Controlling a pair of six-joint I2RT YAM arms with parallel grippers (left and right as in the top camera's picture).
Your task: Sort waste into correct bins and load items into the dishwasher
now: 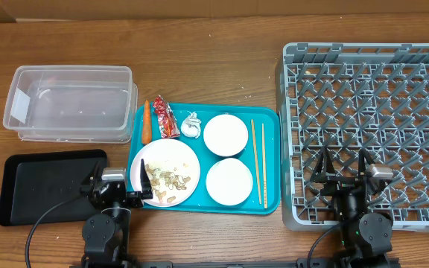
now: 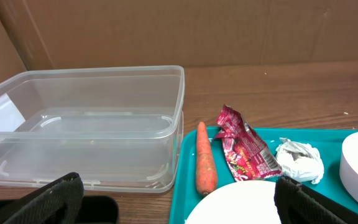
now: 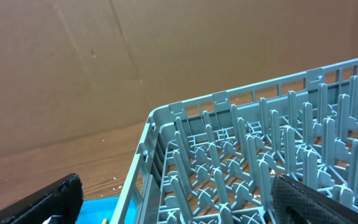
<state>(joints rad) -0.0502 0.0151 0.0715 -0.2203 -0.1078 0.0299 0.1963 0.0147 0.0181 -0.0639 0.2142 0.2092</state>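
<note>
Two grippers sat at the near edge of the wooden table (image 1: 214,59), and neither held anything. The left gripper (image 1: 116,174) was at the near left corner of the teal tray (image 1: 272,149), its fingers spread wide apart, one over the right end of the black tray (image 1: 51,190) and the other over the rim of the plate (image 1: 171,158). The right gripper (image 1: 342,165) was to the right of the teal tray, over the near left part of the grey dish rack (image 1: 371,104), its fingers likewise spread wide.

All the waste lay on the teal tray. Along its far left edge were the carrot (image 1: 146,121), then the red wrapper (image 1: 166,119) just beside it, then the white tissue ball (image 1: 192,125). Beige and white scraps (image 1: 166,181) lay on the plate, which filled the tray's near left part. One bowl (image 1: 226,135) stood in the tray's middle toward the far side, and a second bowl (image 1: 229,182) stood just nearer, both upright. The chopsticks (image 1: 258,160) lay side by side along the tray's right edge, pointing away from the robot.

The clear tub (image 1: 69,71) stood just beyond the tray's far left corner, with nothing in it that could be seen. The black tray lay just left of the teal tray's near half. The dish rack stood right of the teal tray, close against it.
</note>
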